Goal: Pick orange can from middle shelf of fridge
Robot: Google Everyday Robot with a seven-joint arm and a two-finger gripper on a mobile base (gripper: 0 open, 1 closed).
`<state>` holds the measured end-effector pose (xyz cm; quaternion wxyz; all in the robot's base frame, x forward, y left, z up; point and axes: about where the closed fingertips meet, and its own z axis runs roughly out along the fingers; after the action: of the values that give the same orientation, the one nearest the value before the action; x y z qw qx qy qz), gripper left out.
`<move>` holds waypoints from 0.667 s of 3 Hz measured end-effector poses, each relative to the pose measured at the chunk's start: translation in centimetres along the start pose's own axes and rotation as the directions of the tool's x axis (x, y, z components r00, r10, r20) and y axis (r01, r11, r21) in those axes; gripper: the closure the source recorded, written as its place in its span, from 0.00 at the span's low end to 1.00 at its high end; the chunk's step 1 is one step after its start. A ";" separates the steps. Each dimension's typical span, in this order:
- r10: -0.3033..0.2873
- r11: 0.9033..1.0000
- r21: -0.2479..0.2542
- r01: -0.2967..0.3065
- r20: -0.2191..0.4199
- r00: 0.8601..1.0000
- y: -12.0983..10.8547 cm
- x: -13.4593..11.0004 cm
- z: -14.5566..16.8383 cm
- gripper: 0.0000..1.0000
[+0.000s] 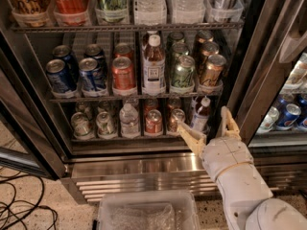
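Note:
The fridge (268, 56) stands open in front of me. Its middle shelf (96, 98) holds blue cans, an orange-red can (123, 74), a tea bottle (154, 65), green cans and, at the right front, the coppery orange can (211, 71) in a clear tray. My gripper (205, 122) is open and empty. It sits low, in front of the bottom shelf's right end, below the orange can. One finger (190, 135) points left near a small bottle (201, 113); the other (229, 121) points up.
The top shelf (129, 27) carries cans and stacked clear plastic cups. The bottom shelf holds several cans and small bottles. A steel grille base (144, 176) lies below. A clear plastic bin (146, 212) sits on the floor. Cables (19, 210) lie at the left. The door frame (254, 80) stands right.

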<state>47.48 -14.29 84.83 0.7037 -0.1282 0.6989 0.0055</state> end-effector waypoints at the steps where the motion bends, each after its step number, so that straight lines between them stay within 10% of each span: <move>1: 0.000 1.000 0.000 0.000 0.000 1.000 -0.1 -0.4 0.0 0.26; 2: 0.000 1.000 0.000 0.000 0.000 1.000 -0.1 -0.7 0.0 0.29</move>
<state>47.47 -14.30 85.52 0.7037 -0.1279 0.6989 0.0055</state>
